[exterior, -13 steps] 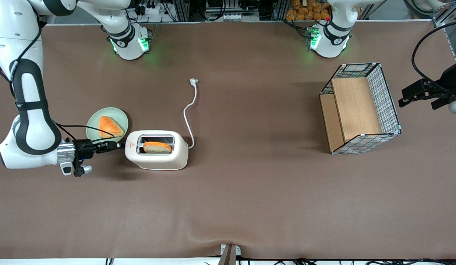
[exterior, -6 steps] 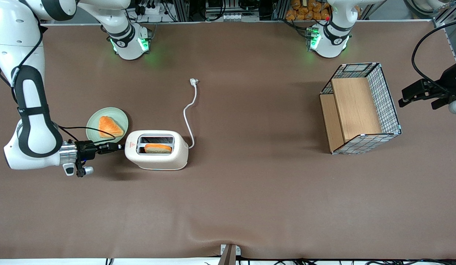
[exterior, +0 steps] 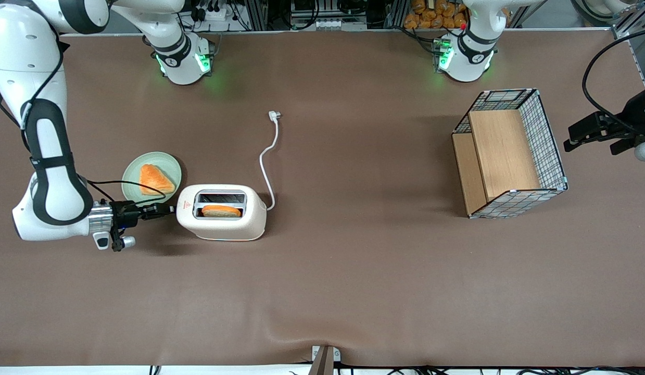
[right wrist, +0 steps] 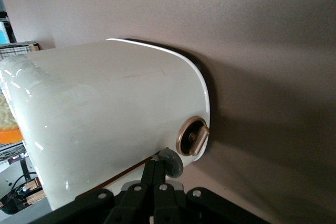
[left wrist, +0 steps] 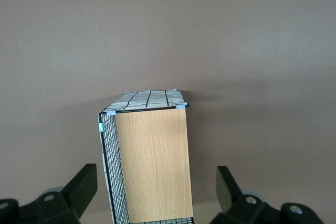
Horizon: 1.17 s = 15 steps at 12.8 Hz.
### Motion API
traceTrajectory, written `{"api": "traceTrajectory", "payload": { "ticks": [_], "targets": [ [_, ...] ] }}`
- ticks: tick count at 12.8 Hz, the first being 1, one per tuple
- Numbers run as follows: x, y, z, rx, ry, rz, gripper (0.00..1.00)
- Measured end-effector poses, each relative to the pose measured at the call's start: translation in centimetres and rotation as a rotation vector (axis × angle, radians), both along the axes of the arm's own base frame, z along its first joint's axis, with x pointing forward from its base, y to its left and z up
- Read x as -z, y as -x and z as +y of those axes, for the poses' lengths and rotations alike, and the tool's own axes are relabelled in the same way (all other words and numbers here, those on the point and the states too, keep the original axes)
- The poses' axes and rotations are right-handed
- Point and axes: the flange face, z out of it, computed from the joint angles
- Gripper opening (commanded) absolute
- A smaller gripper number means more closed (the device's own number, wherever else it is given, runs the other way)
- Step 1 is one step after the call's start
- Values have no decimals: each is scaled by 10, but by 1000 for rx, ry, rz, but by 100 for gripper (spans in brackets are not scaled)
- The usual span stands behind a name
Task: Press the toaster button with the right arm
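Note:
The cream-white toaster [exterior: 223, 227] stands on the brown table with a slice of bread [exterior: 222, 211] sitting low in the slot nearer the front camera. My right arm [exterior: 51, 172] reaches in low from the working arm's end. Its gripper [exterior: 167, 209] is shut, with its tips at the toaster's narrow end by the red triangle mark [exterior: 185, 205]. In the right wrist view the two black fingers [right wrist: 156, 167] lie pressed together, and their tips touch the grey button [right wrist: 171, 162] on the toaster [right wrist: 105, 119]. A copper-ringed dial [right wrist: 192, 136] sits just beside the button.
A pale green plate [exterior: 132, 171] with an orange slice [exterior: 154, 178] lies close beside the gripper, farther from the front camera. The toaster's white cord [exterior: 263, 166] runs away to its plug [exterior: 274, 115]. A wire basket with wooden shelves [exterior: 509, 153] stands toward the parked arm's end.
The bread slice has sunk lower into the toaster slot. My right arm's wrist has shifted slightly toward the toaster, with the gripper staying at its narrow end.

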Motion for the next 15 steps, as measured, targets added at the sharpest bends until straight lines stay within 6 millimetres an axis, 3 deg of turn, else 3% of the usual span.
{"api": "traceTrajectory", "payload": {
  "ticks": [10, 13, 15],
  "targets": [
    [-4, -1, -2, -4, -25, -3, 0],
    [-27, -9, -4, -7, -42, 24, 0],
    [-63, -20, -8, 5, -45, 42, 0]
  ]
}}
